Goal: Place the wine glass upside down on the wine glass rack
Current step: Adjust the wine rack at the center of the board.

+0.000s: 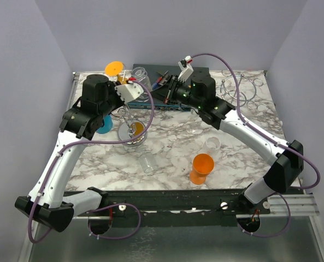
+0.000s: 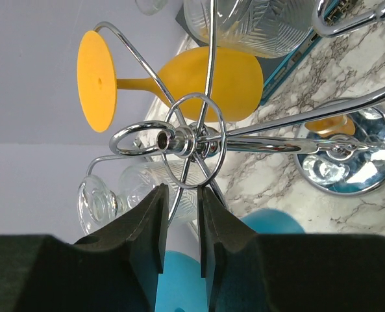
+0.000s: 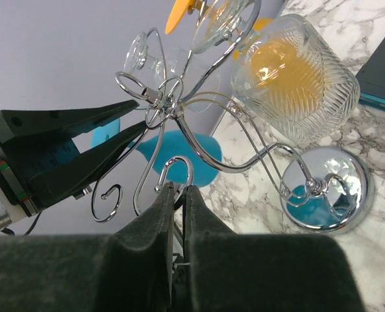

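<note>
Top external view, from the left: the left gripper (image 2: 180, 194) reaches over the top of a chrome wire wine glass rack (image 1: 130, 131) that stands on the left-centre of the white marble table (image 1: 167, 126). Its black fingers are a little apart, and a thin wire of the rack runs into the gap. I cannot tell whether either pad touches it. Several glasses hang from the rack, bowl down and foot up. An orange plastic wine glass (image 1: 113, 68) is on the far side, a blue plastic wine glass (image 1: 104, 124) on the left, and a clear ribbed wine glass (image 3: 296, 78) is close to the orange one, whose colour shows through it. A second clear wine glass (image 2: 98, 203) hangs beside the left fingers. Near the rack, towards the middle, a clear glass (image 1: 148, 162) rests on the marble. A dark blue flat box (image 1: 151, 66) sits at the far middle; I cannot make out the small things on it. The right gripper (image 3: 178, 190) reaches over this box towards the rack, its fingers pressed together just below a curled chrome hook (image 3: 176, 162); whether they pinch that wire I cannot tell. Further right, another orange plastic wine glass (image 1: 201, 168) stands on the table near the front, well apart from the rack. A small clear glass (image 1: 212, 143) is just beyond it. An unloaded chrome wire rack (image 1: 243, 90) stands at the far right.
</note>
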{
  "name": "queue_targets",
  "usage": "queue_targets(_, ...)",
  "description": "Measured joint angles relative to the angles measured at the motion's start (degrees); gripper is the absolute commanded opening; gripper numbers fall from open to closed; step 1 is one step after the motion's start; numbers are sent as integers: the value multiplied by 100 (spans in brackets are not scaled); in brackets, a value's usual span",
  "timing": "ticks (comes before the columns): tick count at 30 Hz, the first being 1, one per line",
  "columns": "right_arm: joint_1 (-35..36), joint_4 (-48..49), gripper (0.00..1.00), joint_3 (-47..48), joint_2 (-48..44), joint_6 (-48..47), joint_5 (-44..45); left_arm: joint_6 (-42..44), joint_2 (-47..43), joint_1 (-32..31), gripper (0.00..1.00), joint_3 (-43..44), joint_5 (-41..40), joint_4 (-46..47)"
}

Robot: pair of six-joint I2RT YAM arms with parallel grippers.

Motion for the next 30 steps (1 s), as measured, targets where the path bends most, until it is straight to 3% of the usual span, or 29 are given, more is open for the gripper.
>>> queue_targets(3,0,72,16,-131,-87,-225,26,-2,74,-2,30,94,33,-20)
queue_targets(10,92,535,14,-702,-404,-964,20,42,192,7,30,144,24,-15)
queue_targets(22,83,866,9,-616,-258,-1799,-28,157,433,55,30,365,-140,-26)
queue_targets(30,96,800,11,-616,-269,-1884,-164,-155,328,127,52,420,-85,-85)
